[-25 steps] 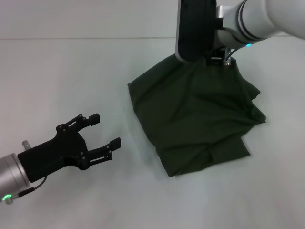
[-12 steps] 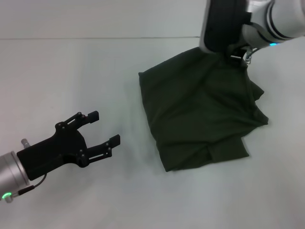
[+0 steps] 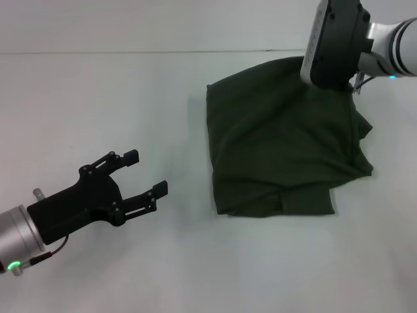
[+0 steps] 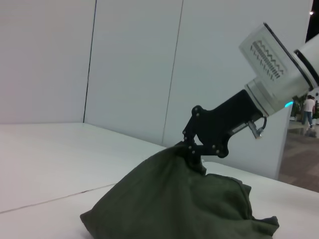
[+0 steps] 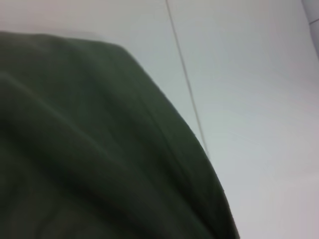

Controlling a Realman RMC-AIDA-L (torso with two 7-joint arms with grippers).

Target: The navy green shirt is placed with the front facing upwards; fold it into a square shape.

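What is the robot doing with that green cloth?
It is folding a navy green shirt on a white table. The shirt is already bunched into a rough, rumpled square. The right gripper pinches the shirt's far edge and lifts it into a peak, as the left wrist view shows. The left gripper hangs open off to the side, away from the shirt, holding nothing.

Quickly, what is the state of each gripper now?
Left gripper: open, holding nothing, apart from the shirt.
Right gripper: shut on the shirt's far edge.
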